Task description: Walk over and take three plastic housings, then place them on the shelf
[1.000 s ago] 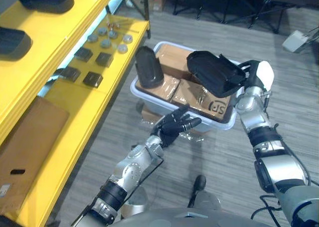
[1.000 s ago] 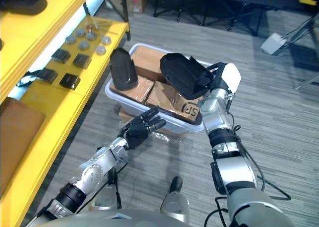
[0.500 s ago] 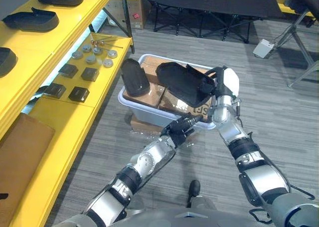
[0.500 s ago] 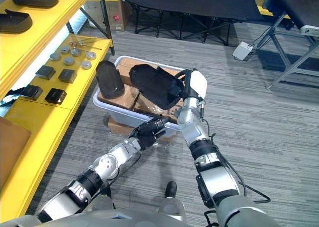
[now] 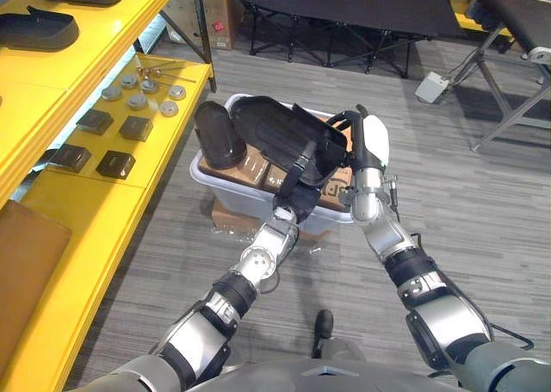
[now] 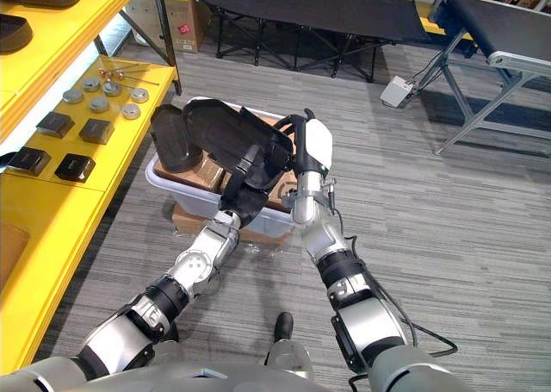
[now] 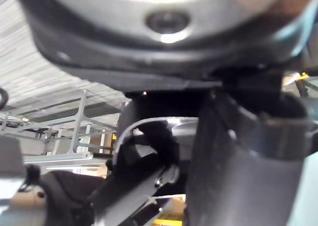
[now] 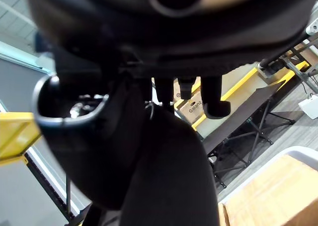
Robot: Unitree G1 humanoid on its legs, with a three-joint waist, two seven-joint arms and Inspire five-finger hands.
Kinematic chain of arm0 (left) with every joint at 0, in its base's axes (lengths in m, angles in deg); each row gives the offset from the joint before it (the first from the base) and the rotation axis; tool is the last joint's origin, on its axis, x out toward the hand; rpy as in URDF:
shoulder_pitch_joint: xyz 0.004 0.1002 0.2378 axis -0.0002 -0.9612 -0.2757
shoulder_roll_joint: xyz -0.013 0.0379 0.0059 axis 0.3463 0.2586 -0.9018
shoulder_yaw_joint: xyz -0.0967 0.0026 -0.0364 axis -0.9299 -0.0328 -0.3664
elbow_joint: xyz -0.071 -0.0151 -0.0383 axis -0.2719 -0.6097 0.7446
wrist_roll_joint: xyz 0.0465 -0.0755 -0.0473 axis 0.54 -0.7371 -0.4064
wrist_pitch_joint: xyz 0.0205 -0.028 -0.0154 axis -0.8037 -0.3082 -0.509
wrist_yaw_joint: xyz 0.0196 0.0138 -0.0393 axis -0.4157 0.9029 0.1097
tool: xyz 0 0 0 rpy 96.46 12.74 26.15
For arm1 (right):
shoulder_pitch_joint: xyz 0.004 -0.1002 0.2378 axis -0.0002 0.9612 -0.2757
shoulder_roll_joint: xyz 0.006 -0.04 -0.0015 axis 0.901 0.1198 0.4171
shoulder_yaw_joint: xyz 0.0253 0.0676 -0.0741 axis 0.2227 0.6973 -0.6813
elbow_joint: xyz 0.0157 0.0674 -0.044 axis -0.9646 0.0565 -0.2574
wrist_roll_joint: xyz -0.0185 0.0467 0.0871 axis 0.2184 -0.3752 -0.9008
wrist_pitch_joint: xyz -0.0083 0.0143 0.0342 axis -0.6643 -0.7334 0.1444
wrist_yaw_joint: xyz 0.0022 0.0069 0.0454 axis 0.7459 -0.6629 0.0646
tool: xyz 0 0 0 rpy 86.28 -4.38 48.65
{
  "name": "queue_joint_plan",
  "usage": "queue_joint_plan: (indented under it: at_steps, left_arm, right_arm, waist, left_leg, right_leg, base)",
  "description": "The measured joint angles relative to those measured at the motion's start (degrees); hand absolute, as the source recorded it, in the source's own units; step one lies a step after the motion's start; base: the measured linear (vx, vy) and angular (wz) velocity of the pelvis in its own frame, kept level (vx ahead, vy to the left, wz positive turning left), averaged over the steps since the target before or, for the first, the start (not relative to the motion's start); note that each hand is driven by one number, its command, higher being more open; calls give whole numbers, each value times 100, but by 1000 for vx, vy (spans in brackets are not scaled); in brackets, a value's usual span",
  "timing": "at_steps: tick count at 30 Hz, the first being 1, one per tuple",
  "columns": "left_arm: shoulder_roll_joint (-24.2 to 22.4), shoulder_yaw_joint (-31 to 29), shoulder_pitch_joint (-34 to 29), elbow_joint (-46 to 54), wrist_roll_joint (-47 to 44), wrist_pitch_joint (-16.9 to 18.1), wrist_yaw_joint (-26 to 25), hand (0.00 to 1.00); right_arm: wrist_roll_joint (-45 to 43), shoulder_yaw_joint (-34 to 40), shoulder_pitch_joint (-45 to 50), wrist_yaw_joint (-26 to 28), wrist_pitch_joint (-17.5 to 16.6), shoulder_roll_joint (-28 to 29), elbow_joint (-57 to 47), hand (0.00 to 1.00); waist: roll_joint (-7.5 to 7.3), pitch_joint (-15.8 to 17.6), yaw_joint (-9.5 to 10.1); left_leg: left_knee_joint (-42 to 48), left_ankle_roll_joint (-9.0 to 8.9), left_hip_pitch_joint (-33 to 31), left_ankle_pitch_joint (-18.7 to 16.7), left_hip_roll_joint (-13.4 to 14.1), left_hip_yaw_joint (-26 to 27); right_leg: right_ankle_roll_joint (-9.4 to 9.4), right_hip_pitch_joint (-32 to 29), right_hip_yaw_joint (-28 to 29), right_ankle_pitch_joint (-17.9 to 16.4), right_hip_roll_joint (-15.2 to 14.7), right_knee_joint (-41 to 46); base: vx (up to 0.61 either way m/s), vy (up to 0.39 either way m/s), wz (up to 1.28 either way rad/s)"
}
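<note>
A large black plastic housing (image 5: 275, 129) hangs over the pale bin (image 5: 203, 173). My right hand (image 5: 362, 155), its back in a white cover, is shut on its right end. From below, my left hand (image 5: 297, 194) reaches up and lays straight fingers against the housing's underside. A second black housing (image 5: 217, 133) stands upright in the bin's left end, just beside the held one. Two more black housings (image 5: 43, 32) lie on the upper level of the yellow shelf (image 5: 52, 211) at the left.
The bin holds brown cardboard boxes (image 5: 258, 173) and rests on another box on the grey floor. Small black blocks (image 5: 114, 164) and grey discs (image 5: 138, 101) lie on the shelf's lower level. A black cot (image 5: 344, 0) stands behind and a metal frame (image 5: 516, 30) stands at the right.
The whole picture has shifted with the camera. My left hand rose from the bin's front edge to the housing's underside. The held housing moved left over the bin, toward the upright one.
</note>
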Motion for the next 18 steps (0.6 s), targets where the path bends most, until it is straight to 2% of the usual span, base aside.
queue_joint_plan:
  at_steps: [4, 5, 12, 13, 18]
  left_arm:
    - [-4, 7, -1, 0, 12, 109, -237, 100]
    - [-14, 7, -1, -1, 18, 129, -300, 0]
    - [-111, -6, 0, -234, 25, 447, -518, 0]
    - [-161, -34, 0, -353, 22, 530, -547, 0]
    - [-193, -77, -5, -478, 38, 862, -721, 0]
  right_arm:
    - [-1, -54, 92, -6, -65, 26, -1, 0]
    - [-1, -61, 122, -6, -70, 26, -13, 0]
    - [-3, -176, 301, 32, -82, 94, -42, 0]
    - [-4, -204, 404, 46, -143, 139, -111, 0]
    - [36, -412, 520, 47, -284, 140, -373, 0]
  waist:
    - [-20, -2, -16]
    - [-22, -4, -12]
    - [-94, -28, -30]
    - [-137, -43, -35]
    - [-158, -52, -90]
  left_leg:
    - [-1, 3, 4, 3, 0, 0]
    - [0, 3, 5, 3, 0, -1]
    - [0, -7, 81, -6, 0, 1]
    - [0, -7, 81, -7, 0, 1]
    - [-1, -5, 95, -7, 1, 1]
  right_leg:
    - [0, 1, -3, 0, -1, 0]
    - [0, 3, -3, 0, -1, 0]
    - [0, 69, 7, 0, 0, 0]
    - [0, 69, 9, 0, 0, -1]
    - [0, 74, 13, 0, 0, -1]
  base:
    - [0, 0, 0]
    - [0, 0, 0]
    - [0, 0, 0]
    - [0, 0, 0]
    - [0, 0, 0]
